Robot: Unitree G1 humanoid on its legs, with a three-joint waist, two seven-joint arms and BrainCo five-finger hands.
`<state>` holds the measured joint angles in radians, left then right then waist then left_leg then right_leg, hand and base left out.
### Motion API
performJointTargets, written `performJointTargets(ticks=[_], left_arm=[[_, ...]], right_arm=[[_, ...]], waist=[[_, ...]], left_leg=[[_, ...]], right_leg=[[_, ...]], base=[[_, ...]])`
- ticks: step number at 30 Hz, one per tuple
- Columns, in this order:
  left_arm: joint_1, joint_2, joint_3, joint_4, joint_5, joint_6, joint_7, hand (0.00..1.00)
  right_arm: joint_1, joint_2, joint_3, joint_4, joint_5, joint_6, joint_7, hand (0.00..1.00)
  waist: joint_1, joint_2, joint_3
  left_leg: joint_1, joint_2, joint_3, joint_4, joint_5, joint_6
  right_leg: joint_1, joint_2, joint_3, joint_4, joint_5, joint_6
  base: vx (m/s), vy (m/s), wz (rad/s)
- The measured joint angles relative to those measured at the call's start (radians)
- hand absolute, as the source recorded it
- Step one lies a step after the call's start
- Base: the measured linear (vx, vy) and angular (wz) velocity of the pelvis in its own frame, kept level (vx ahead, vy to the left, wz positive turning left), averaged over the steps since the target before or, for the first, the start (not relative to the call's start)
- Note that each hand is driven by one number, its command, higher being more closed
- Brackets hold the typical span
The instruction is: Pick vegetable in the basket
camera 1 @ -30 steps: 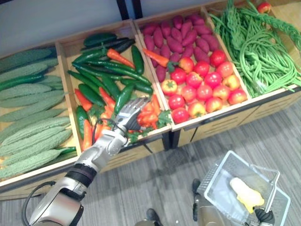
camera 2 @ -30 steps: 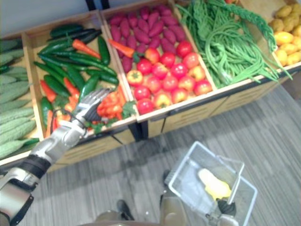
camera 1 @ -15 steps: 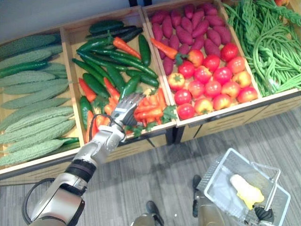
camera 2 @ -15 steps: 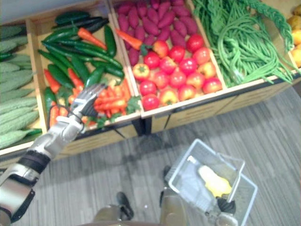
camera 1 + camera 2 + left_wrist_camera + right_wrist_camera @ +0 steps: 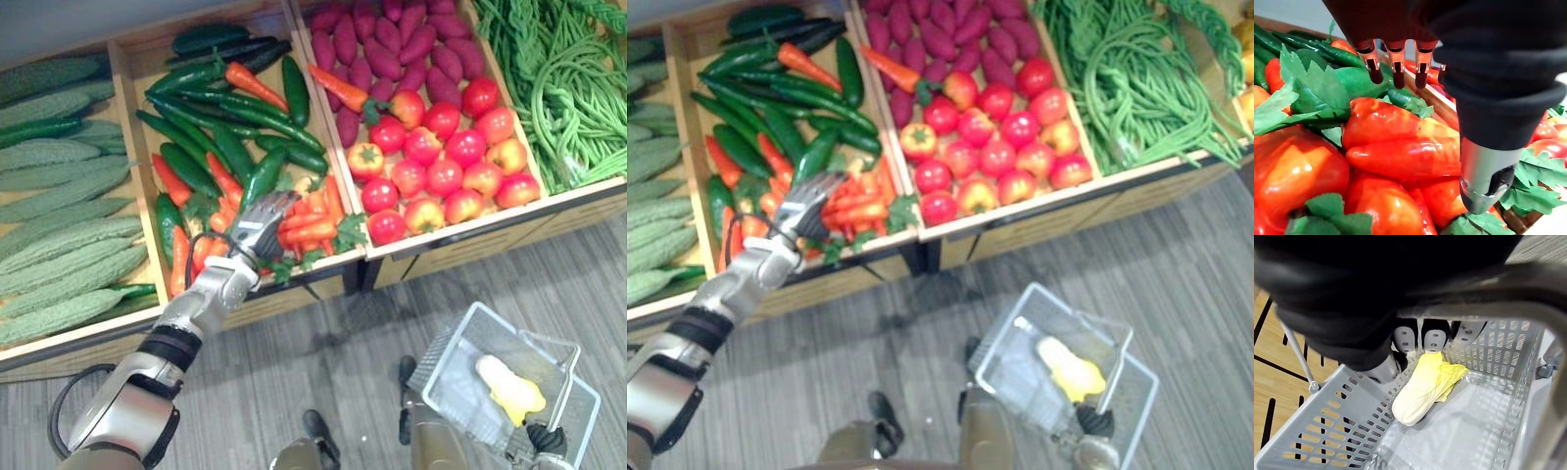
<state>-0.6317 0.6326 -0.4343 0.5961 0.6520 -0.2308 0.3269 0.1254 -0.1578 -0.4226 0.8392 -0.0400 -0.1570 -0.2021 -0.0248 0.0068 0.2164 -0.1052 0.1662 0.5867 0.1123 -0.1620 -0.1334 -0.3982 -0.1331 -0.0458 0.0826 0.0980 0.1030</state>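
Grey plank floor, wooden produce bins ahead. One napa cabbage lies in grey basket; right robot hand clenched round basket handle. Next pick not yet made: left robot hand hovers over red-orange carrots, fingers straight, holding nothing.

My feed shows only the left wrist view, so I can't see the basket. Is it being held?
Observer: Yes. The right robot hand is curled round the handle of the basket.
Operator: Anything in it?
Observer: One pale yellow leafy vegetable lies on its bottom.
Operator: Where in the bin is my left robot hand?
Observer: The left robot hand, fingers straight, is over the red-orange carrots at the front edge of the bin.
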Motion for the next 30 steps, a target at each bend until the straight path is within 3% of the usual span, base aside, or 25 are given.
performJointTargets(ticks=[10,11,20,30], left_arm=[[-0.037,-0.037,0.019,0.092,0.0,0.025,0.003,0.0],[-0.045,-0.044,0.019,0.101,0.0,0.028,0.002,1.0],[-0.075,-0.07,0.11,0.146,0.0,0.049,0.026,1.0],[-0.088,-0.07,0.111,0.164,0.0,0.067,0.032,1.0]], right_arm=[[-0.021,-0.001,0.007,-0.003,0.001,0.0,-0.002,1.0],[-0.022,-0.001,0.011,-0.003,0.001,0.0,-0.003,1.0],[-0.024,-0.001,0.039,-0.003,0.001,-0.005,-0.009,1.0],[-0.024,-0.001,0.043,0.004,0.001,-0.006,-0.009,1.0]], waist=[[-0.003,-0.008,0.023],[-0.004,-0.009,0.023],[-0.002,-0.012,0.025],[-0.008,-0.014,0.026]], left_leg=[[-0.013,0.001,0.032,0.001,0.0,0.0],[-0.013,0.001,0.033,0.001,0.0,0.0],[-0.013,0.009,0.044,0.0,0.0,-0.001],[-0.003,0.009,0.055,0.001,0.0,-0.001]], right_leg=[[-0.034,0.009,0.027,0.004,0.005,-0.003],[-0.034,0.009,0.028,0.004,0.006,-0.002],[-0.035,0.023,0.051,-0.017,0.036,-0.001],[-0.028,0.025,0.057,-0.02,0.04,0.004]], base=[[-0.03,-0.04,-0.08],[-0.03,-0.033,-0.02],[-0.04,-0.038,-0.05],[-0.03,-0.036,-0.03]])
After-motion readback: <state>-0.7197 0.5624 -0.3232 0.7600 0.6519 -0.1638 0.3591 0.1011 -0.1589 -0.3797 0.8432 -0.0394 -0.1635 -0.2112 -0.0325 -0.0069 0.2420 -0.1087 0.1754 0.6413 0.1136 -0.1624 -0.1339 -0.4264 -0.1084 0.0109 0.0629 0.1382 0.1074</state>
